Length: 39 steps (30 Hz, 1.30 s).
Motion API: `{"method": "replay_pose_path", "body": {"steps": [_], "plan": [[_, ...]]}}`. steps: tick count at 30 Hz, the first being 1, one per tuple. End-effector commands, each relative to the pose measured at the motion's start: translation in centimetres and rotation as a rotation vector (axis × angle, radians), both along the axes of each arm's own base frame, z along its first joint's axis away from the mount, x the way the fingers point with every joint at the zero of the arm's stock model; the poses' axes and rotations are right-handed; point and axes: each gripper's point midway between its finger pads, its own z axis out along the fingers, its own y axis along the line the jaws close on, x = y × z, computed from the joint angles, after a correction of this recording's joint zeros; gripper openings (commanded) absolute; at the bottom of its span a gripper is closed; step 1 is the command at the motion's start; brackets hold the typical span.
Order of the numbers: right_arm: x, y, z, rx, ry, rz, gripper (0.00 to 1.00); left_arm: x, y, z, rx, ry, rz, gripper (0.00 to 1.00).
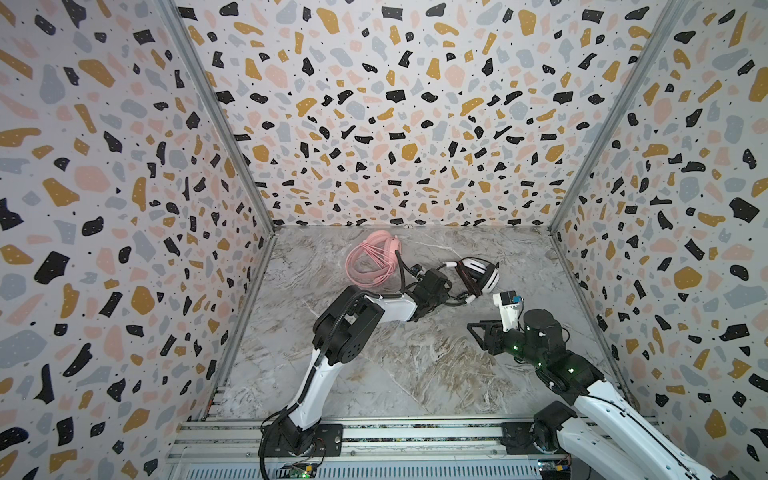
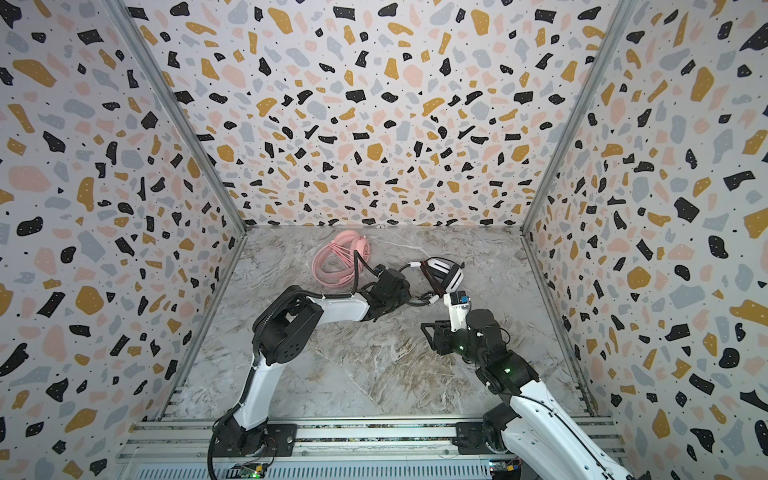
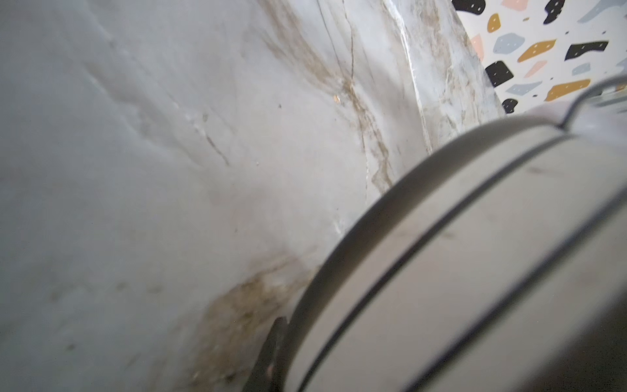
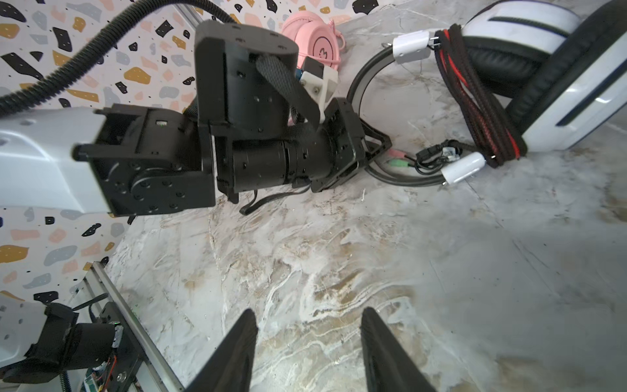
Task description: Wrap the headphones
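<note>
Headphones of white plastic with black pads (image 1: 482, 272), cable (image 4: 475, 101) wound round them, lie just right of centre in both top views; the all-pink headset (image 1: 374, 257) lies upper left. Left gripper (image 1: 453, 298) sits at the black headband (image 4: 353, 85) (open or closed, I cannot tell). Right gripper (image 4: 307, 349) hangs open, empty, over grey marble tabletop (image 1: 415, 374).

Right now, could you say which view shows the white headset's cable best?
Right wrist: the cable is close and sharp, wound round the headset. Both top views show it tiny; left wrist shows none clearly.
</note>
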Motion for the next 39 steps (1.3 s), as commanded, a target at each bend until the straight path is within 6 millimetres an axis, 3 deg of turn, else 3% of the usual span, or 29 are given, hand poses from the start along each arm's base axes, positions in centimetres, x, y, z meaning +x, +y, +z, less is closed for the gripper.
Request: {"method": "replay_pose_path", "body": {"steps": [1,4,9,17,28,34,39], "plan": [[-0.3,-1.0,-0.7,-0.028,0.012,-0.037,0.52,1.3,-1.0,2.1,-0.055,-0.041,-0.001,0.23],[-0.2,-1.1,-1.1,-0.030,0.010,-0.045,0.52,1.4,-1.0,2.6,-0.057,-0.051,-0.011,0.36],[0.1,-1.1,-1.3,-0.052,0.008,-0.042,0.52,1.0,-0.5,3.8,-0.063,-0.075,-0.016,0.48],[0.8,-1.9,-0.6,-0.074,-0.025,-0.088,0.52,0.3,1.6,7.0,-0.009,-0.139,-0.006,0.55],[3.7,-5.3,2.0,-0.160,-0.142,-0.278,0.51,-2.3,6.4,13.4,0.084,-0.269,0.002,0.57],[5.4,-7.9,2.8,-0.198,-0.195,-0.418,0.51,-5.1,11.4,18.6,0.192,-0.426,0.016,0.57],[7.0,-11.6,2.8,-0.264,-0.264,-0.622,0.57,-8.0,19.4,22.3,0.364,-0.580,0.165,0.64]]}}
